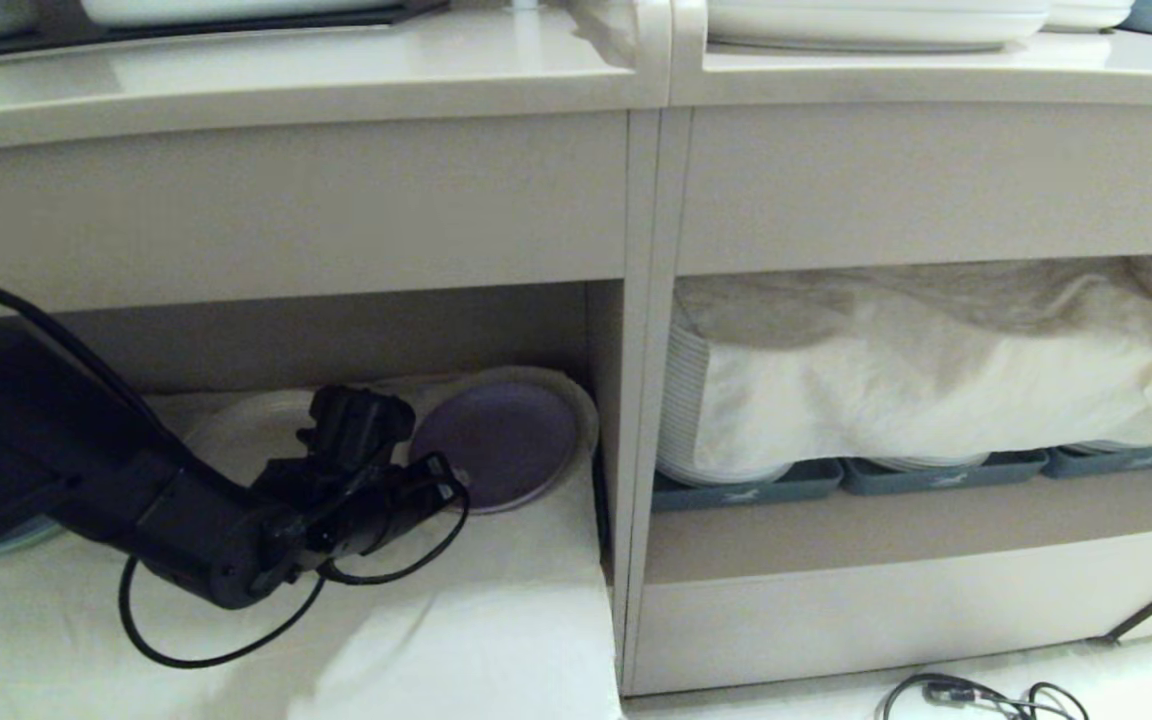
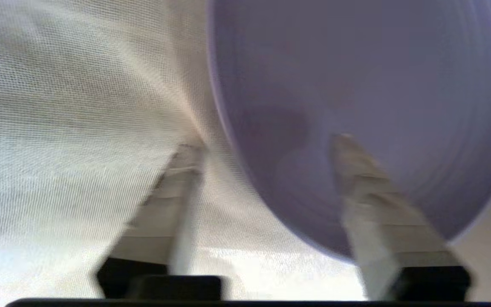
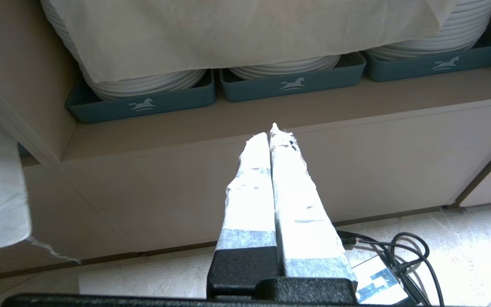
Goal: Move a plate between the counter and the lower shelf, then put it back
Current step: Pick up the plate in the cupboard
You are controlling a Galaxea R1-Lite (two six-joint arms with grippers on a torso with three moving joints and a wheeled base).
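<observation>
Left gripper (image 2: 267, 143) straddles the rim of the purple plate (image 1: 496, 443) inside the cloth-draped lower shelf (image 1: 496, 610).

Nearest the wrist, the 2 taped fingers (image 2: 373, 213) stand apart, 1 over the plate's face and 1 over the white cloth (image 2: 70, 106) outside the rim; they have not yet clamped the rim. Just beyond the jaws the plate lies on the white cloth (image 1: 576, 400), with a pale plate (image 1: 246, 425) beside the arm. Farther off, the right gripper (image 3: 271, 132) hangs with fingers pressed together on nothing, facing 3 blue trays (image 3: 292, 83) of stacked white plates under a cloth.
</observation>
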